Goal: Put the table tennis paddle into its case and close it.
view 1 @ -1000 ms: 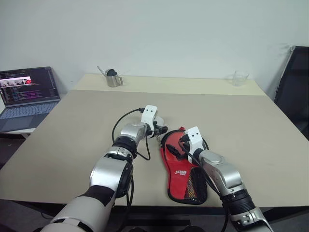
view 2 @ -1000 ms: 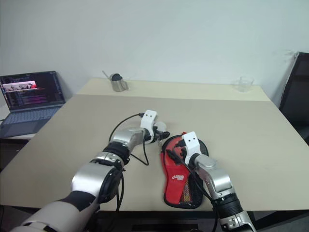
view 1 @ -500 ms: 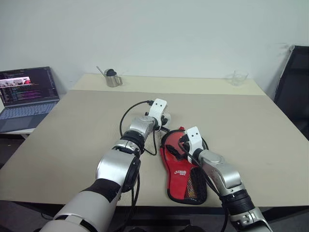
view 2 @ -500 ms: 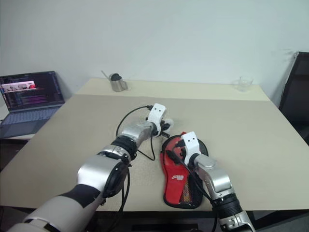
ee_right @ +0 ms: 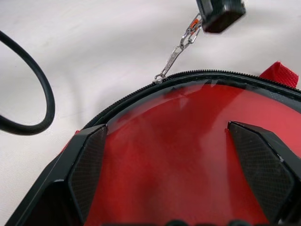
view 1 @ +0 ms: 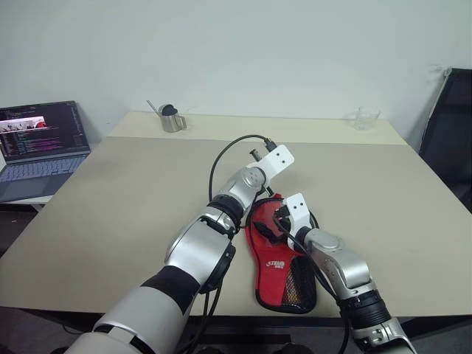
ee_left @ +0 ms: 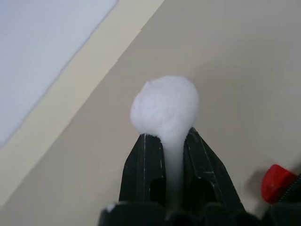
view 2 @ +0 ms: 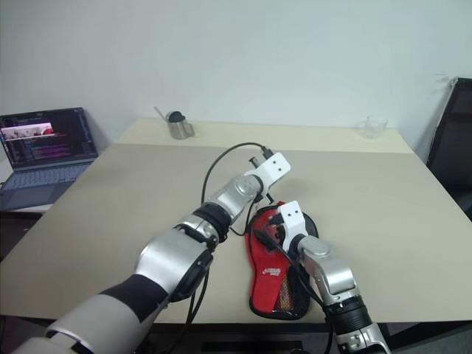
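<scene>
One case [view 1: 280, 262] lies red side up near the table's [view 1: 110, 214] front edge, mesh pocket nearest. The right gripper [ee_right: 178, 155] rests spread wide on its rounded end. Just beyond the case, the left gripper [ee_left: 165, 162] is clamped on the one white ball [ee_left: 164, 106], its chain [ee_right: 176, 54] running to the zip. Broad bare tabletop surrounds the case. Farther off: one laptop [view 1: 40, 144], one metal cup [view 1: 172, 118], one clear cup [view 1: 365, 118].

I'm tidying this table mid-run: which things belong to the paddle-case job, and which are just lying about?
In the job: case; white ball on its zip chain; left gripper shut on the ball; right gripper open over the case.
Lying about: laptop; metal jug; clear cup; black chair.
</scene>
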Robot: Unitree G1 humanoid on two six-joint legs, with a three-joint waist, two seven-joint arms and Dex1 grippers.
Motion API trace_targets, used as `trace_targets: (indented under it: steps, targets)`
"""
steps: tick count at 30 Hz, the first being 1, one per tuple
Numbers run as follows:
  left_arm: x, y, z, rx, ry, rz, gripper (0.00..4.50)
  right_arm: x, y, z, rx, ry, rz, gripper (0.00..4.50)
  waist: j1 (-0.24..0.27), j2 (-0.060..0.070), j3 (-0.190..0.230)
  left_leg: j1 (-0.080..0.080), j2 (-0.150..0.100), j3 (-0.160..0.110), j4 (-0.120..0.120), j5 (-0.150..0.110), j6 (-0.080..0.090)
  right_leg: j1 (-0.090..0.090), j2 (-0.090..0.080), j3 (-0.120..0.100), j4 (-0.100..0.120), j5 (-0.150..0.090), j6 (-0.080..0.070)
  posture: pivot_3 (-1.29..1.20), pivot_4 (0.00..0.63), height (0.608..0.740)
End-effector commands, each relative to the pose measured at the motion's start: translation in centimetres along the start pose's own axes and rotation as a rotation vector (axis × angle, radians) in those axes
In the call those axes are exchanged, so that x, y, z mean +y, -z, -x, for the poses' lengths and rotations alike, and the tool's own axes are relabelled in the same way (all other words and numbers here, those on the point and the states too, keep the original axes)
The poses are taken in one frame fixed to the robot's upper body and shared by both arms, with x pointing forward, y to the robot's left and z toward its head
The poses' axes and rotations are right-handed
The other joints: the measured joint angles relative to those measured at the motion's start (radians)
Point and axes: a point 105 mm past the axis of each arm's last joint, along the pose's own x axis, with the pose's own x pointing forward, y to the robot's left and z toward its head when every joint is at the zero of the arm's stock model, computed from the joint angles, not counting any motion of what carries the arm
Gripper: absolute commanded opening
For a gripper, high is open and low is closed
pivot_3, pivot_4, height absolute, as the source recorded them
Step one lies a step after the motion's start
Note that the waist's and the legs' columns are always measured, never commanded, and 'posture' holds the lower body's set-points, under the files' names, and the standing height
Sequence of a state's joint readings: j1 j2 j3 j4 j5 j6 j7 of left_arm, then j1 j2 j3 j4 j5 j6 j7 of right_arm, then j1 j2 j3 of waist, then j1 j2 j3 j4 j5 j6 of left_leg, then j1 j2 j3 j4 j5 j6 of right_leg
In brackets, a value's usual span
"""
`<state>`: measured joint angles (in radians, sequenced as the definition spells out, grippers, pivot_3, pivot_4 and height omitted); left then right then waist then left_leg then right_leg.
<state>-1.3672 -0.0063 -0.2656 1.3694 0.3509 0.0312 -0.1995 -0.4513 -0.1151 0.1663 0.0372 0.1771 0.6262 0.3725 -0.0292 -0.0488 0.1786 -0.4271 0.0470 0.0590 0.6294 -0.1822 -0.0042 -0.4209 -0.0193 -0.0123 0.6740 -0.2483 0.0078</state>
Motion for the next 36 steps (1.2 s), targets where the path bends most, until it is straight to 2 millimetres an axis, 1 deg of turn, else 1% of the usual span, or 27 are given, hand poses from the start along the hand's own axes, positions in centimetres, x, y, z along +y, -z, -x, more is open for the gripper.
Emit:
trace_targets:
  steps: [1, 5, 11, 14, 18, 21, 24, 28, 30, 33, 36]
  targets:
    - [0.4, -2.2, 0.0, -0.066, -0.052, -0.092, 0.08, 0.2, 3.2, 0.3, 0.120, -0.004, -0.046, 4.50, 0.000, 0.000, 0.000, 0.000, 0.000, 0.000, 0.000, 0.000, 0.000, 0.000, 0.000, 0.000, 0.000, 0.000, 0.000, 0.00, 0.150, 0.740]
    - [-0.9, -2.4, -0.2, -0.070, -0.049, -0.167, 0.08, 0.4, 3.4, 0.5, 0.126, -0.006, -0.053, 4.50, 0.001, 0.000, 0.000, -0.001, 0.000, 0.000, 0.000, 0.000, 0.000, 0.000, 0.000, -0.001, -0.001, 0.000, 0.000, 0.00, 0.150, 0.740]
    - [-2.8, -2.5, -0.5, -0.064, -0.029, -0.234, 0.08, 1.2, 3.8, 0.9, 0.141, -0.014, -0.070, 4.50, 0.000, 0.000, 0.000, -0.001, 0.000, -0.001, 0.000, 0.000, 0.000, 0.000, 0.000, -0.001, -0.001, 0.000, 0.000, 0.00, 0.150, 0.740]
    - [-4.5, -2.5, -0.6, -0.072, 0.014, -0.252, 0.08, 1.5, 4.2, 1.3, 0.156, -0.014, -0.080, 4.50, 0.000, 0.000, 0.000, -0.001, 0.000, -0.001, 0.000, 0.000, 0.000, 0.000, 0.000, -0.001, -0.001, 0.000, 0.000, 0.00, 0.150, 0.740]
    - [-7.2, -2.9, -0.6, -0.108, 0.082, -0.257, 0.08, 1.6, 4.5, 1.8, 0.167, -0.006, -0.086, 4.50, 0.001, 0.000, 0.000, -0.001, 0.000, -0.001, 0.000, 0.000, 0.000, 0.000, 0.000, -0.001, -0.002, 0.000, 0.000, 0.00, 0.150, 0.740]
    - [-8.4, -3.1, -0.5, -0.116, 0.110, -0.257, 0.08, 1.6, 4.6, 2.1, 0.171, 0.004, -0.097, 4.50, 0.001, 0.000, 0.000, -0.001, 0.000, -0.001, 0.000, 0.000, 0.000, 0.000, 0.000, -0.001, -0.001, 0.000, 0.000, 0.00, 0.150, 0.740]
    - [-8.8, -3.1, -0.5, -0.118, 0.112, -0.269, 0.08, 1.7, 4.6, 2.2, 0.173, 0.007, -0.099, 4.50, 0.001, 0.000, 0.000, -0.001, 0.000, -0.001, 0.000, 0.000, 0.000, 0.000, 0.000, -0.001, -0.001, 0.000, 0.000, 0.00, 0.150, 0.740]
    - [-9.3, -4.1, -0.5, -0.154, 0.123, -0.265, 0.08, 1.8, 4.7, 2.2, 0.175, 0.012, -0.106, 4.50, 0.001, 0.000, 0.000, -0.001, 0.000, -0.001, 0.000, 0.000, 0.000, 0.000, -0.001, -0.001, -0.002, 0.000, 0.000, 0.00, 0.150, 0.740]
    - [-9.3, -4.1, -0.5, -0.149, 0.121, -0.258, 0.08, 1.8, 4.7, 2.2, 0.176, 0.013, -0.108, 4.50, 0.002, 0.000, 0.000, -0.001, 0.000, -0.001, 0.000, 0.000, 0.000, 0.000, -0.001, -0.001, -0.002, 0.000, 0.000, 0.00, 0.150, 0.740]
    - [-8.5, -3.2, -0.6, -0.113, 0.099, -0.239, 0.08, 1.7, 4.7, 2.1, 0.175, 0.013, -0.109, 4.50, 0.002, 0.000, -0.001, -0.001, 0.000, -0.001, 0.000, 0.000, 0.000, 0.000, -0.001, -0.001, -0.002, 0.000, 0.000, 0.00, 0.150, 0.740]
    - [-7.4, -1.8, -0.6, -0.071, 0.081, -0.208, 0.08, 1.8, 4.6, 1.9, 0.174, 0.005, -0.109, 4.50, 0.001, 0.000, 0.000, -0.001, 0.000, -0.001, 0.000, 0.000, 0.000, 0.000, -0.001, -0.002, -0.002, 0.000, 0.000, 0.00, 0.150, 0.740]
